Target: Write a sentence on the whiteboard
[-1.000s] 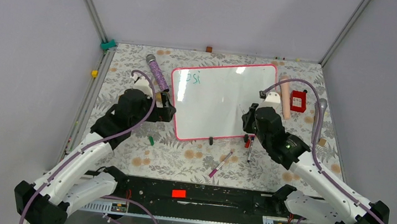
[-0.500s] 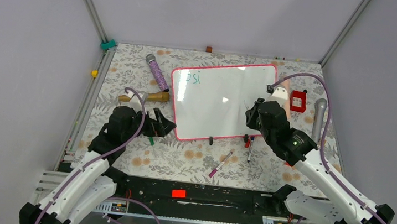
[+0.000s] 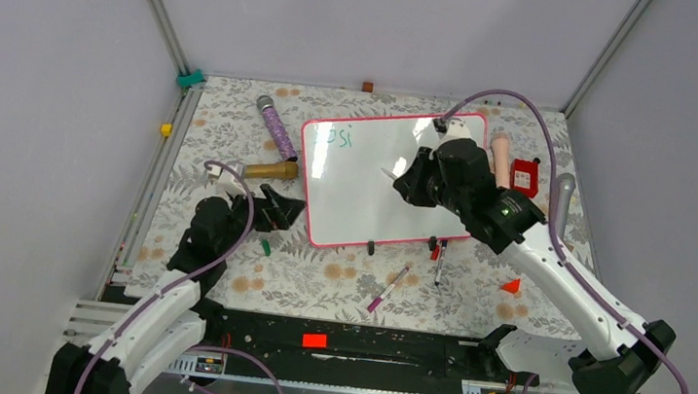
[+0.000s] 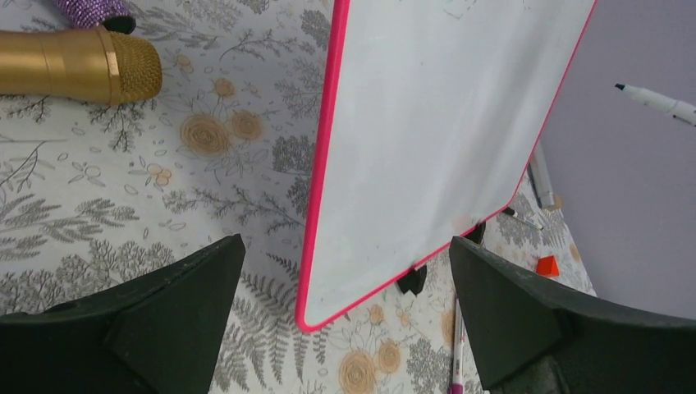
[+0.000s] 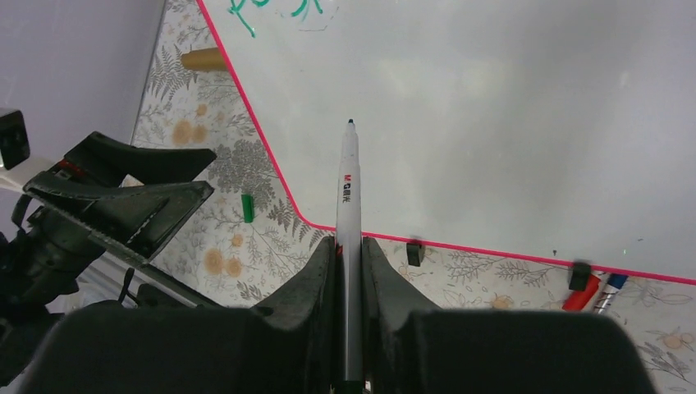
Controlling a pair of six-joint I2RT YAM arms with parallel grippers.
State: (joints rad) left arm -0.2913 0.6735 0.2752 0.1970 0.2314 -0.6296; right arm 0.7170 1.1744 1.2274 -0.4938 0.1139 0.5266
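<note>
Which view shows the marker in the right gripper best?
Right wrist: the marker is large and centred, clamped in the right gripper, tip pointing at the whiteboard. The top view shows it small; the left wrist catches only its tip end at the frame edge.

I count one pink-framed glossy white whiteboard (image 3: 350, 197), four microphones (glittery purple (image 3: 277, 131), gold (image 3: 270, 169), pale pink (image 3: 501, 156), grey (image 3: 565, 185)), three white marker pens (image 5: 349, 205) (image 3: 387, 289) (image 3: 439, 265), one red box (image 3: 524, 176), one green cap (image 3: 265, 246).

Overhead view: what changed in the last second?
The left gripper, open, drew back from the left edge of the whiteboard. The right gripper, gripping the pen, swung left and farther out over the board. Whiteboard and green scribble stayed put.
</note>
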